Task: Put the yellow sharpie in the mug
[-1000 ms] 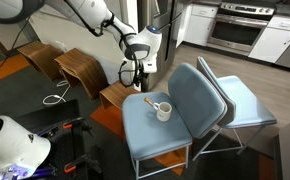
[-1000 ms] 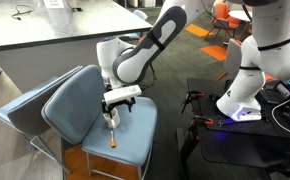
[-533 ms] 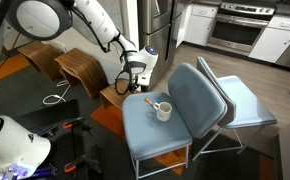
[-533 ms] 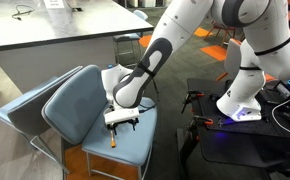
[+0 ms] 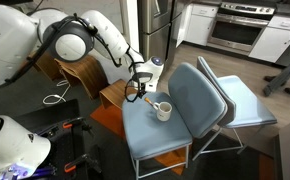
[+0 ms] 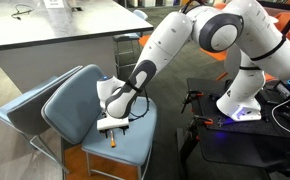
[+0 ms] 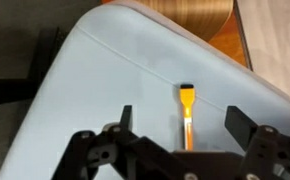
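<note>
No table is under the task items. Everything is placed on the seat (image 5: 157, 138) of a blue chair (image 5: 197, 92), so seat edges are used for places.

- The yellow sharpie (image 5: 151, 101) is laid flat on the seat, close to the side edge that borders the wooden side table (image 5: 112, 96). It is also seen in an exterior view (image 6: 112, 141) just below the tool, and in the wrist view (image 7: 187, 118) it is pointed toward that same edge.
- The mug (image 5: 163, 110) is set upright on the seat, just beside the sharpie, between it and the backrest. It is touched by the sharpie. The mug cannot be made out in the wrist view.
- The gripper (image 5: 137, 92) is held low over the seat near the corner next to the side table, and its jaws are spread wide. In the wrist view the gripper (image 7: 183, 126) is lined up over the sharpie, with one finger (image 7: 126, 118) on each side and seat fabric visible in both gaps. Nothing is grasped.
- Whether the fingertips are touching the cushion cannot be told from these views.
- In an exterior view the gripper (image 6: 110, 124) is seen directly above the sharpie, with the arm bent down over the seat.
</note>
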`<state>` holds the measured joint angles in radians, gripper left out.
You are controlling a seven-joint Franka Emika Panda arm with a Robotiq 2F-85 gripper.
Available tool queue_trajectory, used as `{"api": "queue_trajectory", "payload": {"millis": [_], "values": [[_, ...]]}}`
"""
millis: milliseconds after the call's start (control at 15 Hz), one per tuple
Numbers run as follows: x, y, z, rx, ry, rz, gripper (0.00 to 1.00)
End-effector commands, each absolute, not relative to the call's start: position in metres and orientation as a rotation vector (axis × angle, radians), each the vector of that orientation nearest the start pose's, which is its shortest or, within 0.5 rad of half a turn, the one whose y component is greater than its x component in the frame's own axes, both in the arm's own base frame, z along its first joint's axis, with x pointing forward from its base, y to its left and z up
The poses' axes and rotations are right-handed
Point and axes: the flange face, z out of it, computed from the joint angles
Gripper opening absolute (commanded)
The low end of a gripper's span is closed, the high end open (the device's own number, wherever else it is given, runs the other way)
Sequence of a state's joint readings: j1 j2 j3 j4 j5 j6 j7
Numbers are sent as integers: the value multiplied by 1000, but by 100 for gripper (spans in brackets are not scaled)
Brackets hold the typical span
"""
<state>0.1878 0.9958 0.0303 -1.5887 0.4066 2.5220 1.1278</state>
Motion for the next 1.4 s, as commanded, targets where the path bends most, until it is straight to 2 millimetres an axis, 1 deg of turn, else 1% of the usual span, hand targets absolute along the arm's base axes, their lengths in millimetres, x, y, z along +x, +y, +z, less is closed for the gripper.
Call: {"api": "queue_trajectory", "payload": {"millis": [0,200,533,933,1200,1267,1333], "values": [[672,143,21,-2387,1760,282,100],[681,149,7,-2395,1744,274,100],[684,154,-15,-2383,1757,305,100],[685,147,-33,-2361,1776,311,100],[688,137,-38,-2345,1803,286,100],[690,133,-38,-2340,1818,276,99],[691,129,-38,-2339,1828,265,96]]}}
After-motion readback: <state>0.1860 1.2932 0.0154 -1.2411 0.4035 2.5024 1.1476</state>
